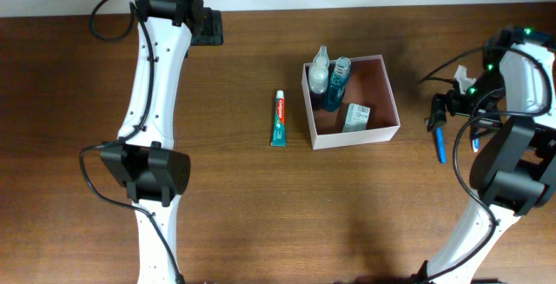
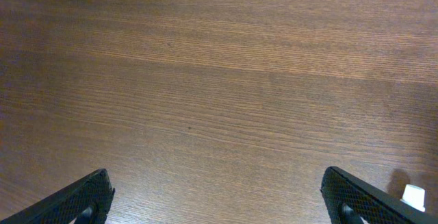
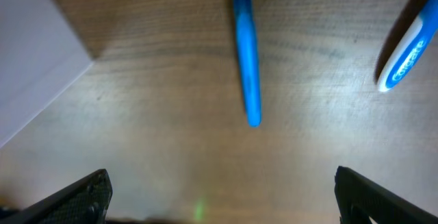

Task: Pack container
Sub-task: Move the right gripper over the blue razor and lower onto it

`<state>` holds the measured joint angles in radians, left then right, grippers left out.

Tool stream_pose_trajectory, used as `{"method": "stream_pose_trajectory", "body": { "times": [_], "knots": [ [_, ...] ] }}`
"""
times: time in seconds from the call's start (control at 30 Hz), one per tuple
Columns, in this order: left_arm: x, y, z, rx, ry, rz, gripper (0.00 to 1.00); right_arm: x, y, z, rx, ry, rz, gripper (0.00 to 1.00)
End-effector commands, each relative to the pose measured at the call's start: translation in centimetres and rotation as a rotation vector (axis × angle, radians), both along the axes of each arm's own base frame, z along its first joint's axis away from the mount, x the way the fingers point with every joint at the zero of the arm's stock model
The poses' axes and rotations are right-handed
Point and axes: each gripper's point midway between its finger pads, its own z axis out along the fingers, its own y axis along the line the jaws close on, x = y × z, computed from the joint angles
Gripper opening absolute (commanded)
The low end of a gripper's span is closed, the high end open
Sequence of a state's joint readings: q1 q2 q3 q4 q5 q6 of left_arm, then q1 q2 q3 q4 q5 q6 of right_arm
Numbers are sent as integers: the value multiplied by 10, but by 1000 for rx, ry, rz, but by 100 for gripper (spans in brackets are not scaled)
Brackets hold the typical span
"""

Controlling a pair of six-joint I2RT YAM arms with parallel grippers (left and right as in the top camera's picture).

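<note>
Left gripper [image 2: 219,207] and right gripper [image 3: 220,200] both point downward, jaws spread wide.

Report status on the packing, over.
Left gripper open, empty. Right gripper open, empty, near blue stick. Container holds two bottles, one packet; toothpaste tube outside, left arm's side. Path unblocked.

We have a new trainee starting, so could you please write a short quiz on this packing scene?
1. True or false: the green-and-red plastic toothpaste tube lies inside the square white-walled, brown-lined container.
2. Which item stands in the container? A the clear plastic bottle of blue liquid; B a red mug; C a yellow sponge.
3. Fill in: the left gripper and the right gripper are both ____.
Key: 1 false; 2 A; 3 open.
</note>
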<state>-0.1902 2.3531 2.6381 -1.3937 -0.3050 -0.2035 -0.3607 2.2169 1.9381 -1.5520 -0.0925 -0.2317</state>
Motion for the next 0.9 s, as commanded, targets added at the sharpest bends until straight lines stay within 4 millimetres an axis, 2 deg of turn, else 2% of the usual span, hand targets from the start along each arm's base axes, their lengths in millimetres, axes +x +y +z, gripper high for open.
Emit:
{"method": "stream_pose_trajectory", "body": {
  "times": [0.0,0.3,0.5,0.67,0.87],
  "knots": [
    [1,4,-4,13,5,18,99,5,-3,4,-38,-43,38,99],
    [2,4,-4,13,4,18,99,11,-15,-10,-132,-23,79,99],
    [2,4,-4,13,4,18,99,15,-6,-18,-135,-11,102,99],
    [2,4,-4,13,3,18,99,10,-3,-25,-128,8,106,99],
    [2,4,-4,13,3,18,100,-3,1,-44,-114,44,109,99]
  ]
}}
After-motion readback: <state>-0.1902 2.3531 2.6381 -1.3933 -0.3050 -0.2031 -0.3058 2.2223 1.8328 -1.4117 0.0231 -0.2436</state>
